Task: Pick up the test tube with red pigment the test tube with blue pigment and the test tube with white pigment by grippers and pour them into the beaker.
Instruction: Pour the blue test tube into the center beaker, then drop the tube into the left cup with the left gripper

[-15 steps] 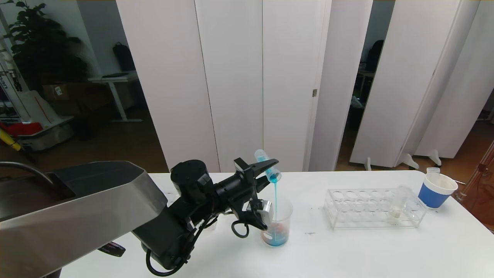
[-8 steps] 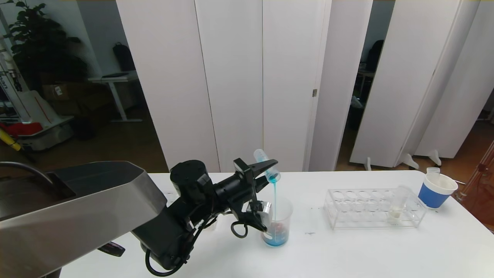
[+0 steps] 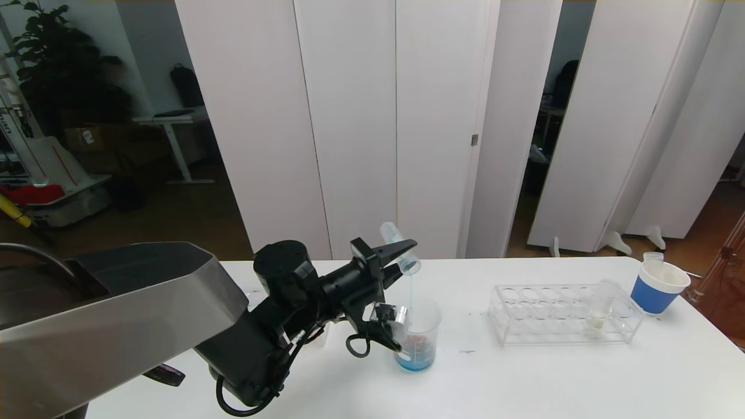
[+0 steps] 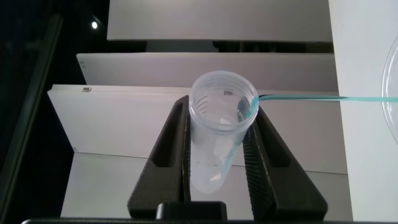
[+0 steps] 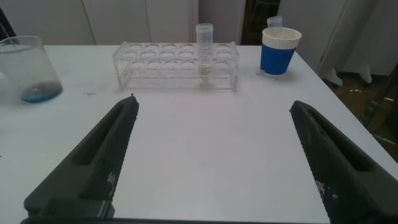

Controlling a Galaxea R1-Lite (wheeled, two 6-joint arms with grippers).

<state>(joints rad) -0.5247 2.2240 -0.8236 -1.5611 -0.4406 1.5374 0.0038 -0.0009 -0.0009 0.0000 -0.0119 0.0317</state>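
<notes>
In the head view my left gripper (image 3: 407,256) is shut on the test tube with blue pigment (image 3: 398,247), which is tipped mouth-down above the beaker (image 3: 420,331). A thin blue thread (image 3: 411,285) falls from its lip. The left wrist view shows that tube (image 4: 214,143) almost drained between the left gripper's (image 4: 221,106) fingers. Blue liquid with reddish specks lies in the bottom of the beaker (image 5: 28,68). The test tube with white pigment (image 3: 599,308) stands in the clear rack (image 3: 541,314). My right gripper (image 5: 211,106) hangs open over bare table, short of the rack. The test tube with red pigment is out of view.
A blue-and-white paper cup (image 3: 659,285) stands at the table's far right corner, past the rack (image 5: 161,62). My left arm's dark body (image 3: 279,326) fills the table's left side beside the beaker. White panels stand behind the far edge.
The blue stream has thinned from a solid pour to a faint thread as the tube emptied. My left gripper with the tube shifted slightly up and left. The beaker's blue level rose.
</notes>
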